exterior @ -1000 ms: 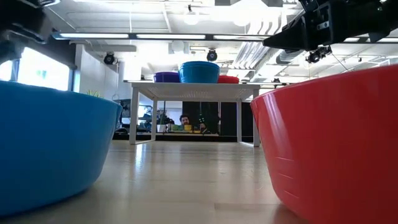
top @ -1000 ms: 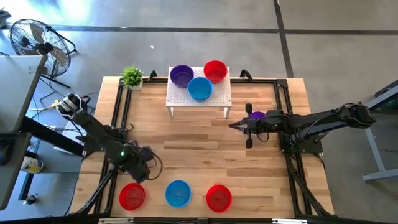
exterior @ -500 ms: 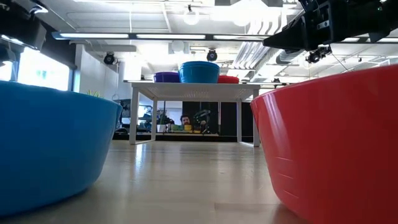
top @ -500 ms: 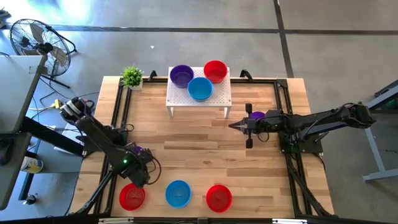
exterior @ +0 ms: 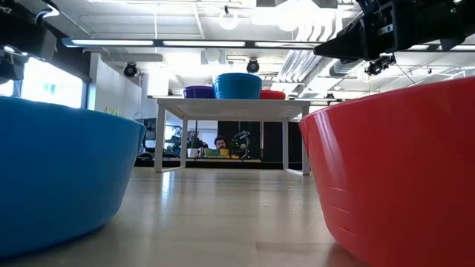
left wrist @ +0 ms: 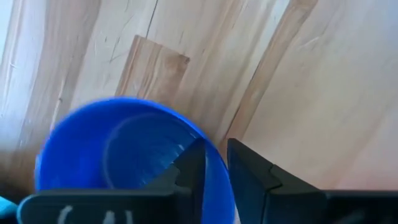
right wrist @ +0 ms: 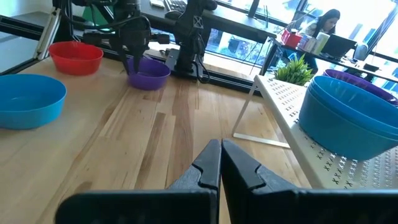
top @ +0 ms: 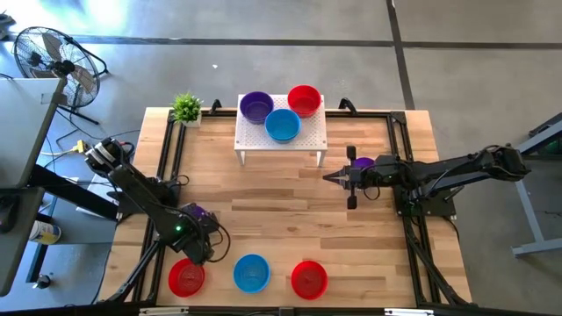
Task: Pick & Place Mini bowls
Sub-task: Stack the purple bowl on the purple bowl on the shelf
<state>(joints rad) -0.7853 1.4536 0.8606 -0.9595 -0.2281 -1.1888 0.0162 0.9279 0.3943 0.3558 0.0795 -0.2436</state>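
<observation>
High view: overhead, straight down on the whole table (top: 281,197) and both arms; low view: at table-top level, very close behind a blue bowl (exterior: 59,178) and a red bowl (exterior: 401,170), facing level across to the white stand (exterior: 234,111) and the room beyond. Left wrist view: just above the left hand (left wrist: 214,165), steeply down at a bowl rim between its fingers. Right wrist view: behind the right hand (right wrist: 221,165), nearly level across the table, sharing stand and bowls with the high and low views.
</observation>
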